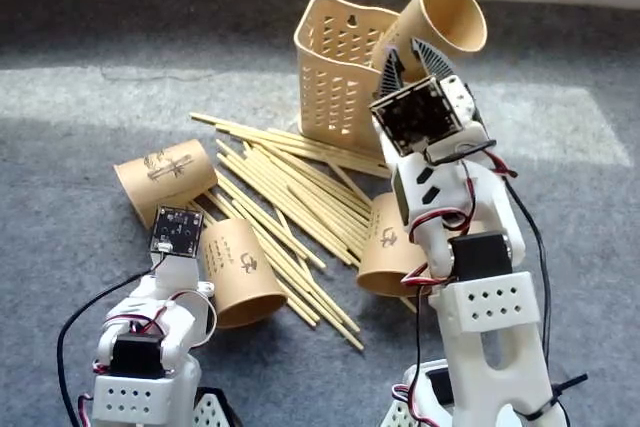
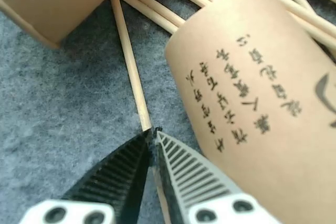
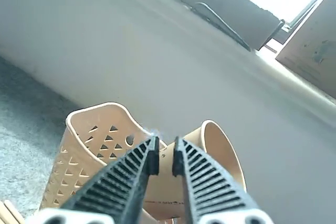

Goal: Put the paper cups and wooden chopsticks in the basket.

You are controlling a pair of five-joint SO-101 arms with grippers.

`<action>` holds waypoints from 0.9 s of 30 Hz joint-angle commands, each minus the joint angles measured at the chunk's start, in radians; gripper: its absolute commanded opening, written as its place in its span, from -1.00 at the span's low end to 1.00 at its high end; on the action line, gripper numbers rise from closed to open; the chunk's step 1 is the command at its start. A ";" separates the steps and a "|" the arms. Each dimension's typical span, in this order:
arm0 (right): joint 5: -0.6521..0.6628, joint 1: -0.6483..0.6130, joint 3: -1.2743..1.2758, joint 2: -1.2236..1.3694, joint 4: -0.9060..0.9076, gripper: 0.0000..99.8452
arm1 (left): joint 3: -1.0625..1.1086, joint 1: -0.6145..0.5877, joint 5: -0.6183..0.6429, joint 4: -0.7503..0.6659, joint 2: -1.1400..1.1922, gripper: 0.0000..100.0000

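Grey fuzzy table [image 1: 80, 197]. Right fingers [image 3: 131, 177] beside paper cup [image 1: 445, 12] leaning at basket [image 1: 335, 67]. Looks like drop-off done; next: close empty fingers. Left fingers [image 2: 126, 166] closed above chopstick [image 2: 128, 66].

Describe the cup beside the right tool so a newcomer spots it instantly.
Find the perforated basket at the far side of the carpet. The paper cup leans tilted against it, beside the right tool. Unlike the three cups lying among the chopsticks, it is off the floor.
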 commanded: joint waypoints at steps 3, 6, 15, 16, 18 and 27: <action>-0.044 0.021 -0.068 -0.001 -0.054 -0.96 | 0.019 -0.002 -0.008 0.005 -0.010 -0.99; -0.044 0.022 -0.059 -0.001 -0.154 -0.97 | 0.019 -0.002 -0.008 0.005 -0.010 -0.99; -0.044 0.073 -0.067 0.137 -0.298 -0.97 | 0.019 -0.002 -0.008 0.005 -0.010 -0.99; -0.044 0.082 -0.068 0.174 -0.298 -0.97 | 0.019 -0.002 -0.008 0.005 -0.010 -0.99; -0.044 0.094 -0.087 0.234 -0.306 -0.97 | 0.019 -0.002 -0.008 0.005 -0.010 -0.99; -0.044 0.070 -0.134 0.371 -0.303 -0.97 | 0.019 -0.002 -0.008 0.005 -0.010 -0.99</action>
